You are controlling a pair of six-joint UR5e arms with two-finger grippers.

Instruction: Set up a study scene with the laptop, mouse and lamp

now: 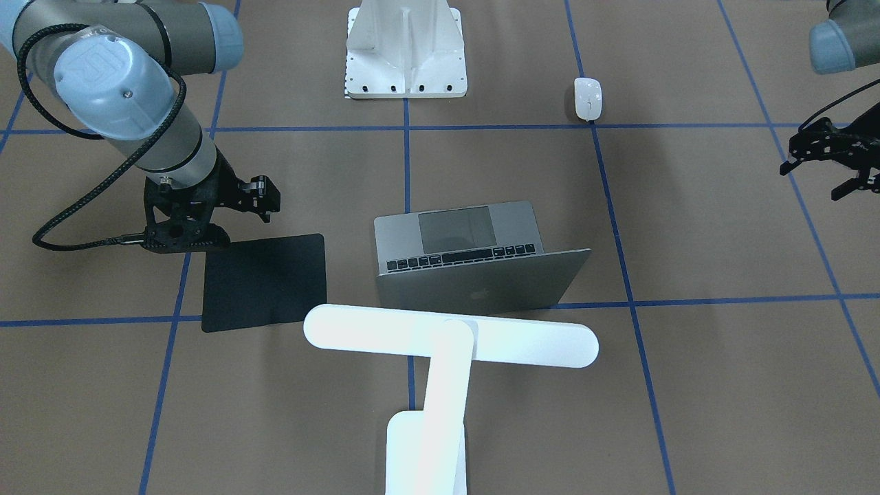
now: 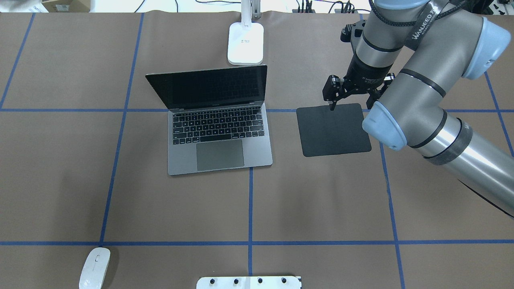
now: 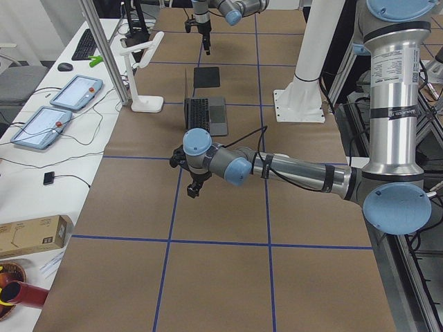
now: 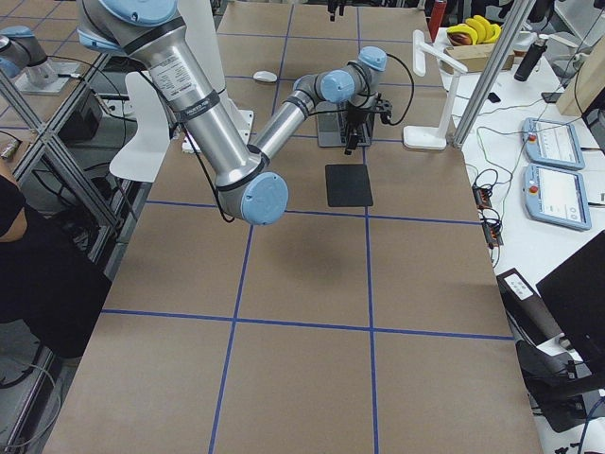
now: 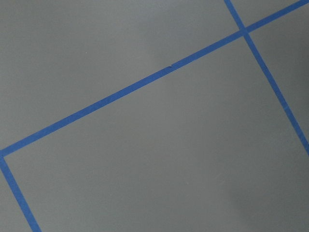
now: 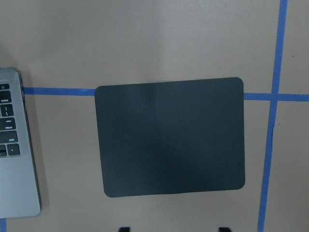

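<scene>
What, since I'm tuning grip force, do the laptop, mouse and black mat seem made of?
The laptop looks like metal: matte grey shell with an even, dull sheen. The mouse is probably hard plastic: smooth, glossy white. The mat is thin, flat, matte black; rubber or fabric, I cannot tell which.

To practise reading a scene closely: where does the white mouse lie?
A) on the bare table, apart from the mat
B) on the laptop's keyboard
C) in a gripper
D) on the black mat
A: the mouse lies on the brown table, far from the black mat and the laptop.
</scene>
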